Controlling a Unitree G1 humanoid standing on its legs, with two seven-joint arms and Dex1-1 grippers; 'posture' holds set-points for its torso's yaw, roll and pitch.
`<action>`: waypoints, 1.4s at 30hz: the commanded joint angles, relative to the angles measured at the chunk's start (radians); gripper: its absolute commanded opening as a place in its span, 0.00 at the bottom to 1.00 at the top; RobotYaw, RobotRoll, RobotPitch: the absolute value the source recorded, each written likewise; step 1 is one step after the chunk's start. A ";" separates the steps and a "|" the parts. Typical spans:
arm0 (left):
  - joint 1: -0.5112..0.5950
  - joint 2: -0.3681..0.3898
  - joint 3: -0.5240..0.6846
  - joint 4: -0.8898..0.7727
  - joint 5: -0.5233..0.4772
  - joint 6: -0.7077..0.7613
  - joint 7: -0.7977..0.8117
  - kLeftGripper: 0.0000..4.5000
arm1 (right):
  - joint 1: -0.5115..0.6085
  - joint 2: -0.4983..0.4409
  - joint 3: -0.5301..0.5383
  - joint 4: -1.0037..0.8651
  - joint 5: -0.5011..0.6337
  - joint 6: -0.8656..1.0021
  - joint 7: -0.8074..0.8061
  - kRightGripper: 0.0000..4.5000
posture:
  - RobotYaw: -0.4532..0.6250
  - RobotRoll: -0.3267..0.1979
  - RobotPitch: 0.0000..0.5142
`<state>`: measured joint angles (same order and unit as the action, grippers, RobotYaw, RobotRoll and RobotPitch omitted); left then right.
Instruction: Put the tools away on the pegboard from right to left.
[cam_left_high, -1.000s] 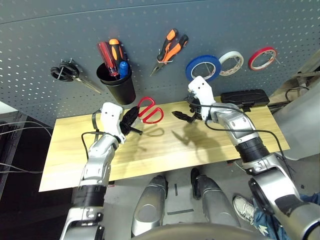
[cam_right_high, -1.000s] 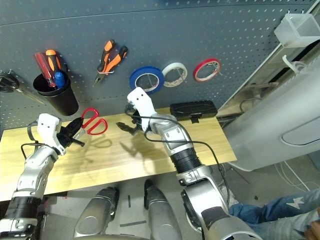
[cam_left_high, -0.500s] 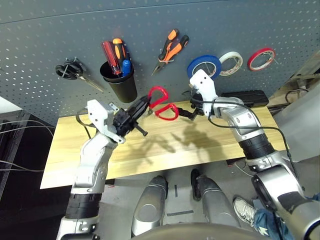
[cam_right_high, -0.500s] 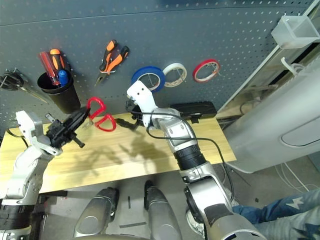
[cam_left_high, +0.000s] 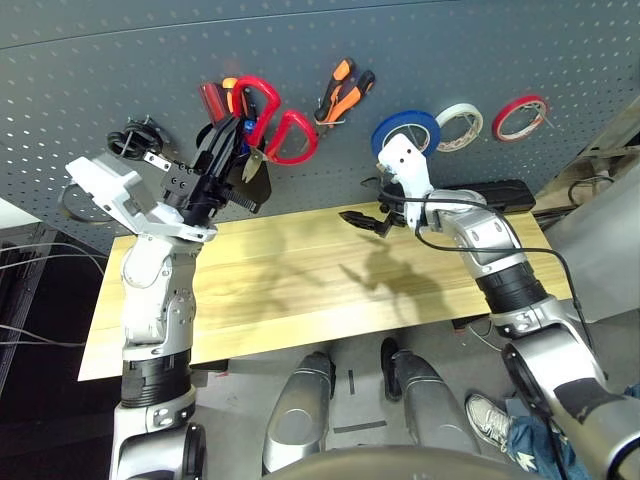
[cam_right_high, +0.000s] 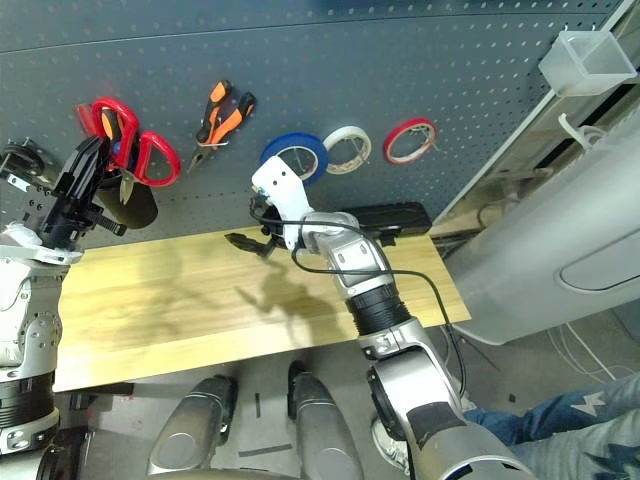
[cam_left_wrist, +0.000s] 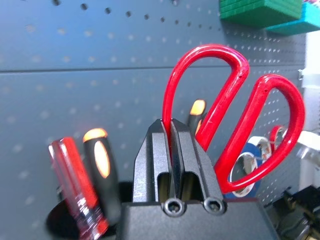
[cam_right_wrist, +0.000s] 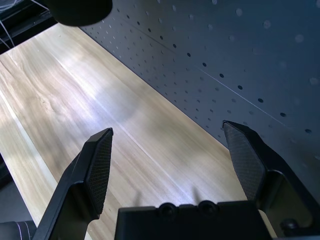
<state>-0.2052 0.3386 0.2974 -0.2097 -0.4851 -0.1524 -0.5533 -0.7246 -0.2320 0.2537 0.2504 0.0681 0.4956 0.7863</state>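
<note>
My left gripper (cam_left_high: 228, 152) is shut on a handle loop of the red-handled scissors (cam_left_high: 272, 125), held up against the pegboard (cam_left_high: 450, 40) in front of the black cup (cam_left_high: 255, 188). In the left wrist view the red loops (cam_left_wrist: 235, 115) rise above the closed fingertips (cam_left_wrist: 162, 131). The orange-and-black pliers (cam_left_high: 343, 90) and the blue tape ring (cam_left_high: 407, 133) hang on the board further right. My right gripper (cam_left_high: 362, 219) hovers open and empty over the back of the table, below the blue tape. Its fingers (cam_right_wrist: 100, 160) spread wide above the wood.
Black-handled scissors (cam_left_high: 135, 140) hang left of the cup. Red and orange screwdriver handles (cam_left_wrist: 75, 190) stand in the cup. White tape (cam_left_high: 461, 125) and red tape (cam_left_high: 524, 115) hang at the right. A black case (cam_left_high: 490, 193) lies at the back right of the wooden table (cam_left_high: 300, 290).
My left arm has lifted the red scissors from just above the table up and left to the pegboard by the cup. The right gripper has stayed open near the same spot.
</note>
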 joint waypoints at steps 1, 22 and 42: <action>0.035 0.002 0.028 0.025 0.004 -0.029 0.006 0.00 | -0.002 0.009 0.004 0.014 0.008 -0.014 0.006 1.00 | 0.60 0.62 0.36; 0.063 0.056 0.159 0.239 0.059 -0.131 0.093 0.00 | -0.108 0.128 -0.002 -0.101 0.112 -0.017 0.025 1.00 | 0.61 0.62 0.34; 0.110 0.066 0.206 0.274 0.094 -0.235 0.169 0.00 | -0.124 0.126 0.006 -0.118 0.120 0.009 0.027 1.00 | 0.62 0.62 0.35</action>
<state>-0.1109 0.4034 0.4862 0.0563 -0.3980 -0.3657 -0.3950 -0.8423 -0.1078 0.2459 0.1438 0.1813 0.4976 0.8091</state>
